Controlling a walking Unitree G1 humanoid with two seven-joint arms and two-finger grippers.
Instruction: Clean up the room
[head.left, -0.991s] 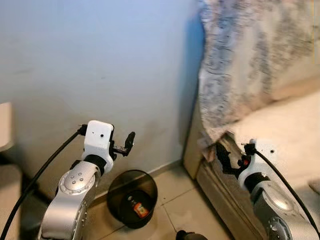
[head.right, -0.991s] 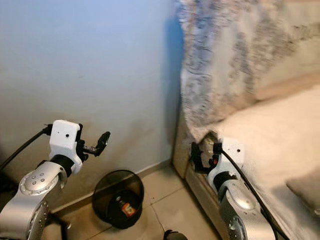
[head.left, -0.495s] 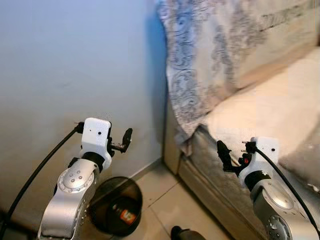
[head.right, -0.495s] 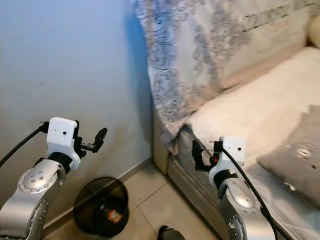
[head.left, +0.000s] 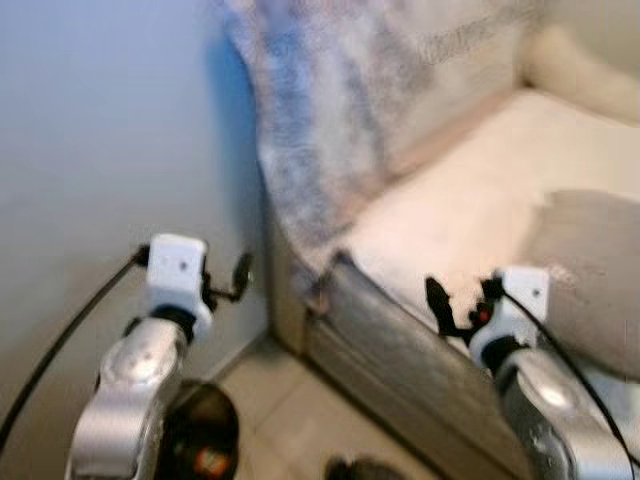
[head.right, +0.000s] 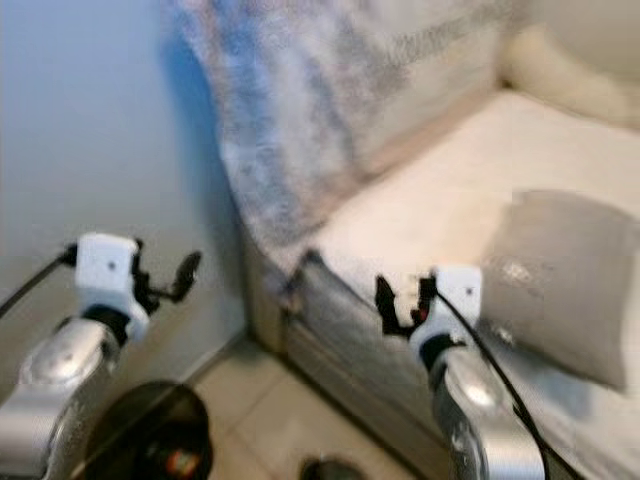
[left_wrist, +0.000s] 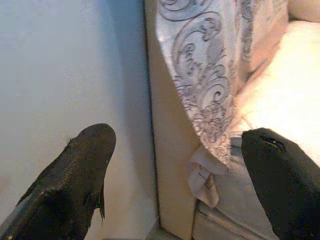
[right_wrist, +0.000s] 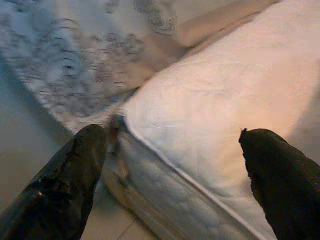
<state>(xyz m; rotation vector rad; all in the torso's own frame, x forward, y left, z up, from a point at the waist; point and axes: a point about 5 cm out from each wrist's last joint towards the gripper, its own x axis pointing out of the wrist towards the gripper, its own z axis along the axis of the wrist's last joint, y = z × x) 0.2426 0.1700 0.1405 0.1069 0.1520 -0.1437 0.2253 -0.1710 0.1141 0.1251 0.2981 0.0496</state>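
A bed with a pale quilted mattress (head.left: 450, 210) stands against the wall. A grey-patterned blanket (head.left: 330, 110) hangs over its head end. A grey pillow (head.left: 590, 250) lies on the mattress at the right. My left gripper (left_wrist: 177, 135) is held up near the wall, open and empty, facing the bed's corner. My right gripper (right_wrist: 172, 136) hovers open in front of the mattress edge with nothing between its fingers. Both eye views are blurred.
A round black bin (head.left: 200, 445) with something red inside sits on the tiled floor at the lower left, by the blue-grey wall (head.left: 90, 150). A dark object (head.left: 355, 468) lies on the floor at the bottom edge. A cream cushion (head.left: 585, 75) rests at the bed's far right.
The camera has swung to the right: more of the bed and of the grey pillow has come into view and the bin has slid to the lower left. Both grippers stay open.
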